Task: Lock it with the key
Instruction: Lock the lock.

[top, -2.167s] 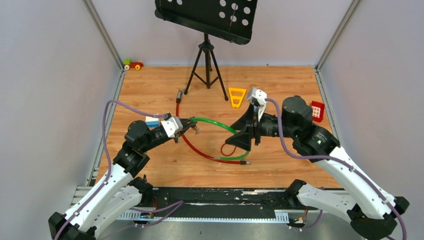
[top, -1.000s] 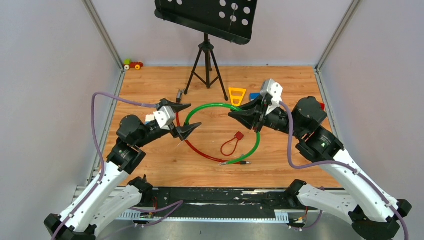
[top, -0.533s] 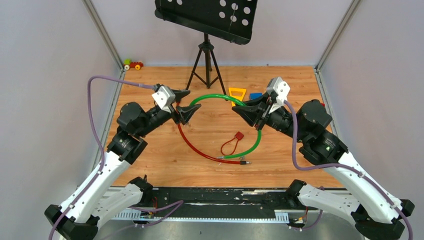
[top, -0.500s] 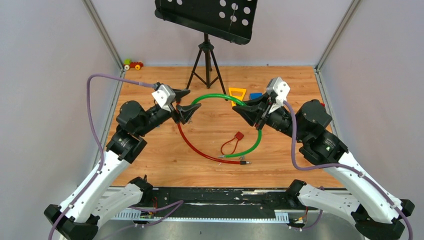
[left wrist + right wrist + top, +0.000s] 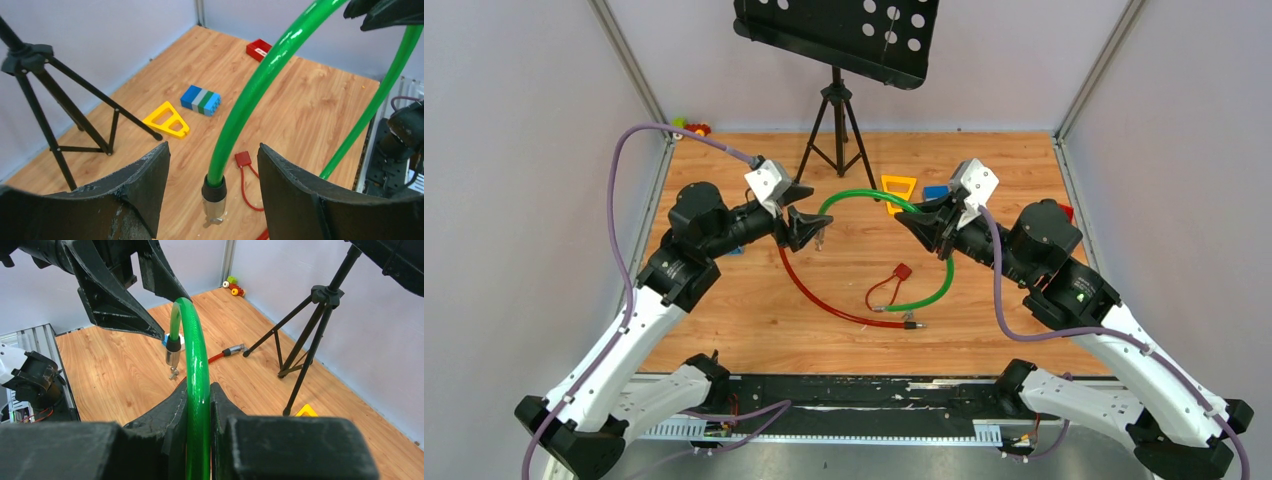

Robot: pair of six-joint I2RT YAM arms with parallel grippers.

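Here, right gripper (image 5: 199, 392) tight on green cable (image 5: 192, 335), left gripper (image 5: 212, 150) wide around plug (image 5: 213, 192); key (image 5: 173, 373) perhaps beneath.

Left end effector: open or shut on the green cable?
Open. In the left wrist view the left end effector has gaps between both fingers and the green cable.

Pale grey walls (image 5: 514, 150) enclose a wooden floor (image 5: 1004, 160); black music stand (image 5: 824, 35) at back
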